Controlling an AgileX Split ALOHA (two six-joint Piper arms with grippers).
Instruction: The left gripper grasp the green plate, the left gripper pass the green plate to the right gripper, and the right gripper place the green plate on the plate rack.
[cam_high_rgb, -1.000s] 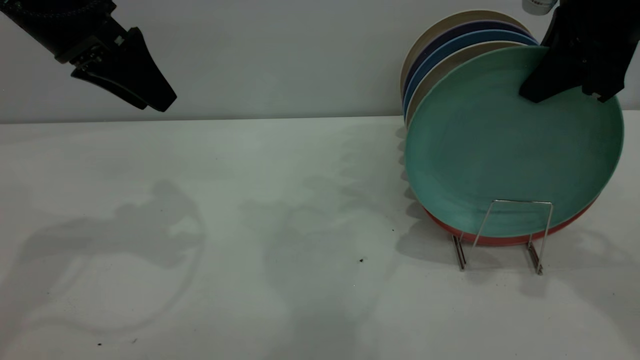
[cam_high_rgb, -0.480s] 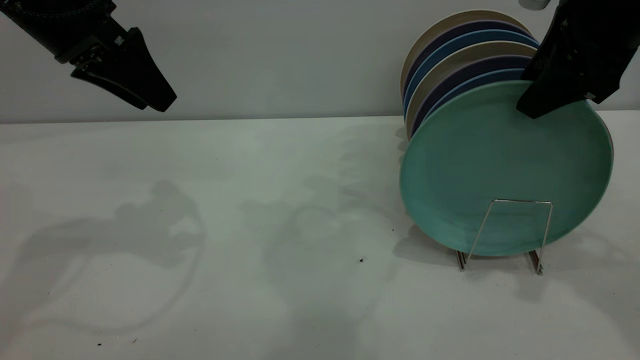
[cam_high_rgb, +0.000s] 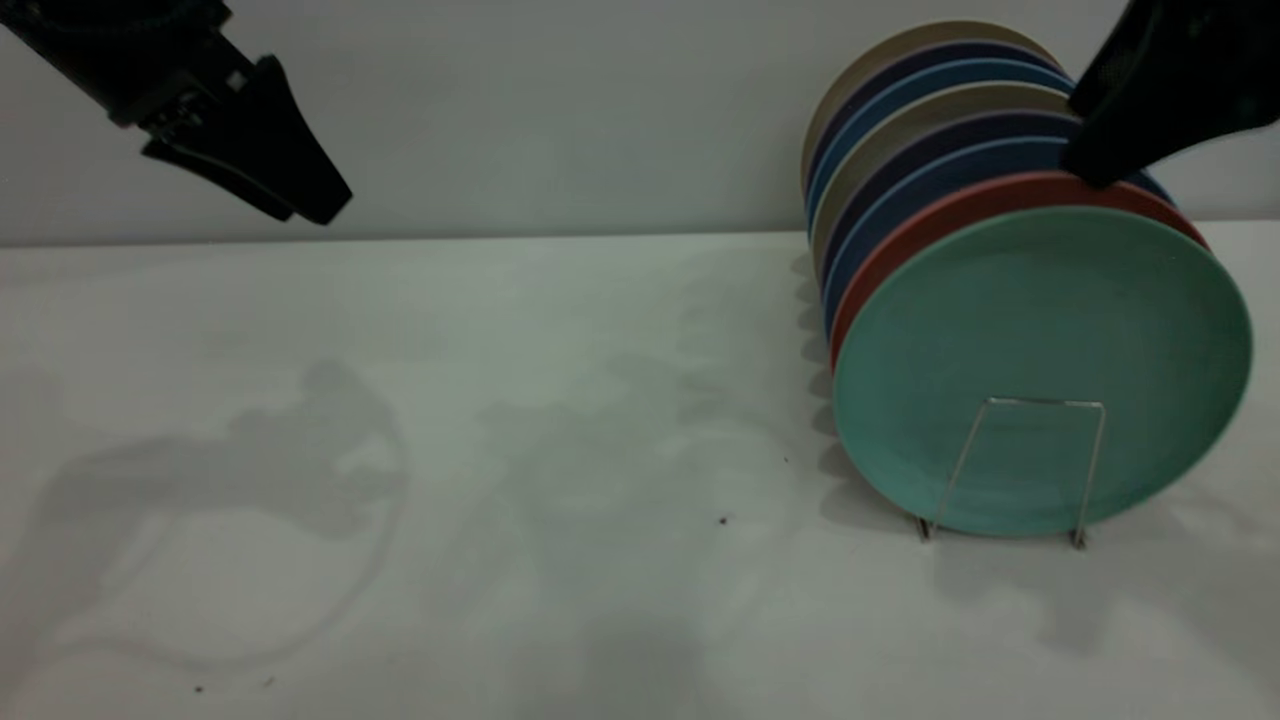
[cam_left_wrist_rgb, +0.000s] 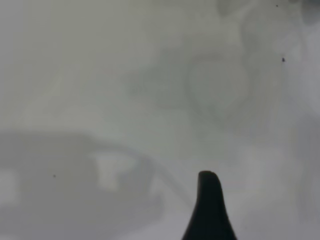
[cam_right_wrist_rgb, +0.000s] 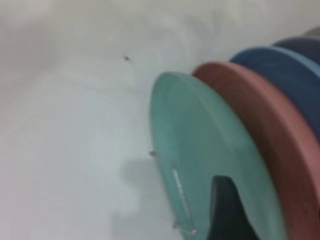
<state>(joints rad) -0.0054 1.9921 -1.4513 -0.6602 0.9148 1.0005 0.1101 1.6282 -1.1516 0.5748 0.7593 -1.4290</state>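
Green plate (cam_high_rgb: 1040, 370) upright in plate rack (cam_high_rgb: 1030, 470) on white table (cam_high_rgb: 450, 450)

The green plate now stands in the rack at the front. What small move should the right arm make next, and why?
Probably lift the right gripper a little higher and away. The green plate stands on edge in the plate rack, just in front of the red plate, and the gripper no longer holds it. The left gripper hangs idle far off.
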